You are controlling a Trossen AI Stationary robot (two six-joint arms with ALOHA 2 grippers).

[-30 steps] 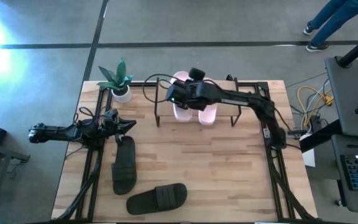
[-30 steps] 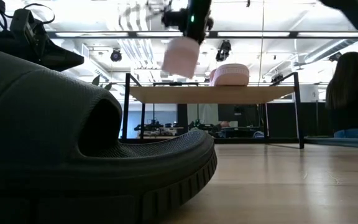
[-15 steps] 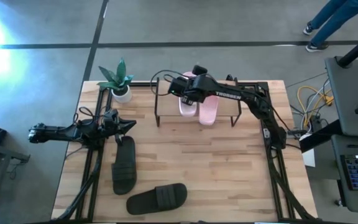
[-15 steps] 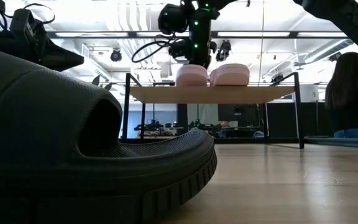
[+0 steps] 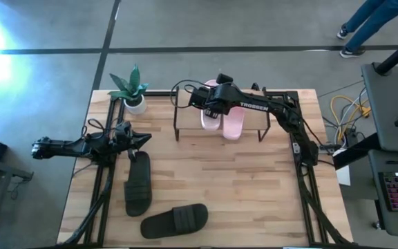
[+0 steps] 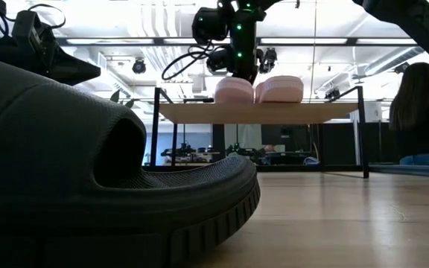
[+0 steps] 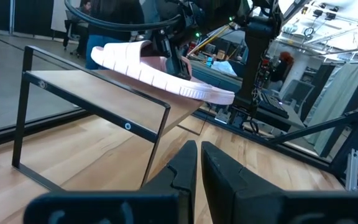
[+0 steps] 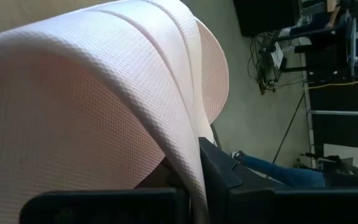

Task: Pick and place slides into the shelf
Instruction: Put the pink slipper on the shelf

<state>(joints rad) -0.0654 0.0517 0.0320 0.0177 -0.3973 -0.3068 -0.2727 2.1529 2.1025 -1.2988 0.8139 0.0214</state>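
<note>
Pink slides [image 5: 231, 123] on shelf [image 6: 199, 112]

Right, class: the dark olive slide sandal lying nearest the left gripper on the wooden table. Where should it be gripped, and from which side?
Grip the wide strap of the dark olive slide sandal, coming from above. It lies flat, sole down, so the raised strap is the one part fingers can likely close across. The left gripper hangs just beyond its end.

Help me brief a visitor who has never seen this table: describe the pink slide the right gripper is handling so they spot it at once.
Start at the shelf, the low black-legged rack at the table's far edge beside the potted plant. Two pink slides lie side by side on its top board. The one meant is nearer the plant, with the right gripper clamped on its strap; its twin lies free.
</note>
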